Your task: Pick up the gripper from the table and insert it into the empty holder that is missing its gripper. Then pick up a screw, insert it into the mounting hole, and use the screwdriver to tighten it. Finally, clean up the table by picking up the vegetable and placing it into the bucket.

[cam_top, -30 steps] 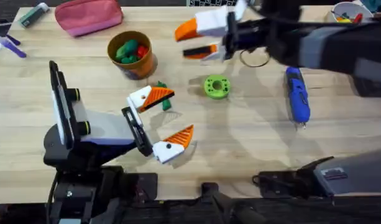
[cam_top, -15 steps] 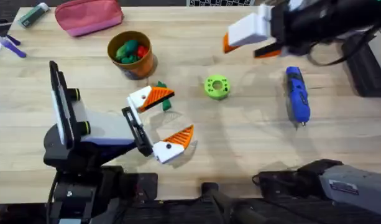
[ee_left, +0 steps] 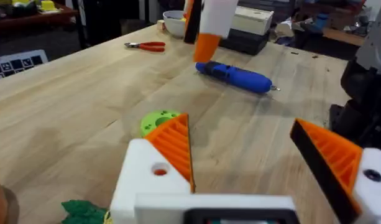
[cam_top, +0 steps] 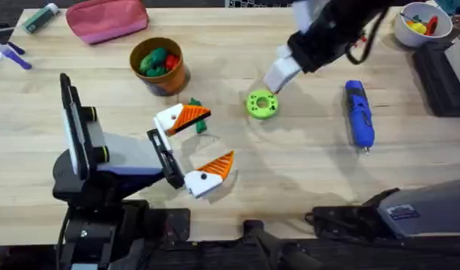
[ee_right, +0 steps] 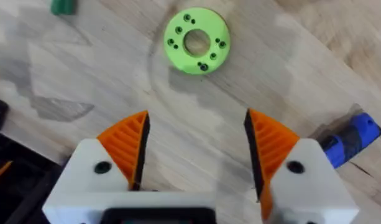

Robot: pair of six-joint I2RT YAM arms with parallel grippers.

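1. The vegetable (cam_top: 199,124), slim and dark green, lies near the table's middle, just beyond the left gripper's (cam_top: 202,142) far finger; that gripper rests low with its orange pads spread wide, nothing between them.
2. The screwdriver (cam_top: 359,114) lies flat toward the right edge; the bucket (cam_top: 159,66), holding toy vegetables, stands toward the far left.
3. The right gripper (ee_right: 197,147) hangs over a green disc (cam_top: 261,104) at mid-table, jaws parted and empty.
4. The table (cam_top: 305,172) is pale wood; a pink pouch (cam_top: 106,19) at the far edge, a white bowl (cam_top: 421,22) at the far right corner, red pliers (ee_left: 146,45) beyond.
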